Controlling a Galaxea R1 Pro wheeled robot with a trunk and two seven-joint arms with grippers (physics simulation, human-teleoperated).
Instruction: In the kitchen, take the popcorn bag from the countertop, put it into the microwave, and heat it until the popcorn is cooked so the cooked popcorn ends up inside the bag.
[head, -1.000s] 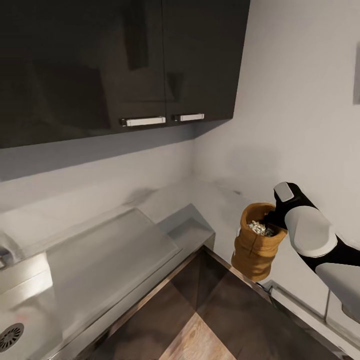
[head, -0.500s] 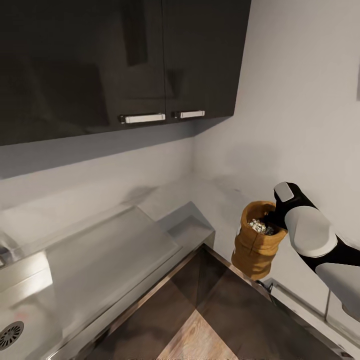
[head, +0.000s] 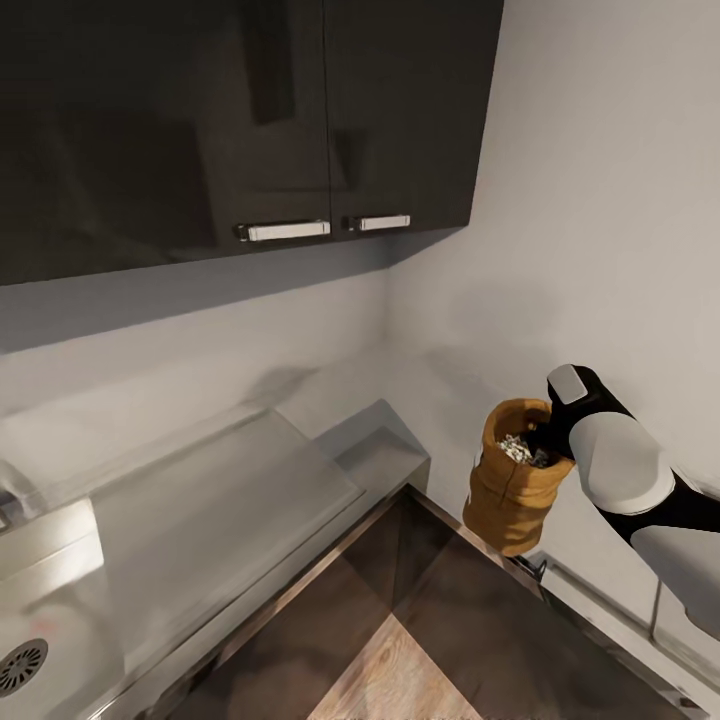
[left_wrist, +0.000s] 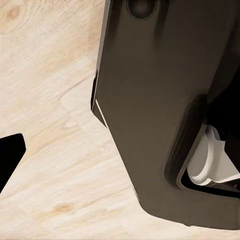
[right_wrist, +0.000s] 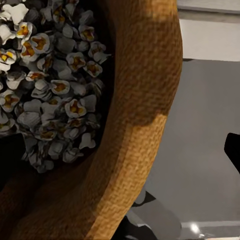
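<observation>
The head view shows a kitchen corner: dark glossy wall cabinets (head: 250, 130) with two pale handles across the upper left, pale grey walls (head: 600, 200) to the right, and a grey metal countertop (head: 200, 510) running along the lower left, with a sink drain (head: 22, 668) at the lower left edge. Wood floor (head: 385, 670) shows at bottom centre. The bag (head: 515, 490) stands at right of centre, upright, on the countertop, with the right gripper (head: 548, 440) at its rolled rim; the jaws are open wide, one on each side of that rim. The popcorn (head: 518, 450) sits inside, pale and puffed in the right wrist view (right_wrist: 45, 75), touching the bag's inner wall (right_wrist: 135, 115). In the left wrist view a dark robot part (left_wrist: 160, 110) hangs above pale wood floor (left_wrist: 50, 125); that gripper's jaws cannot be judged.
</observation>
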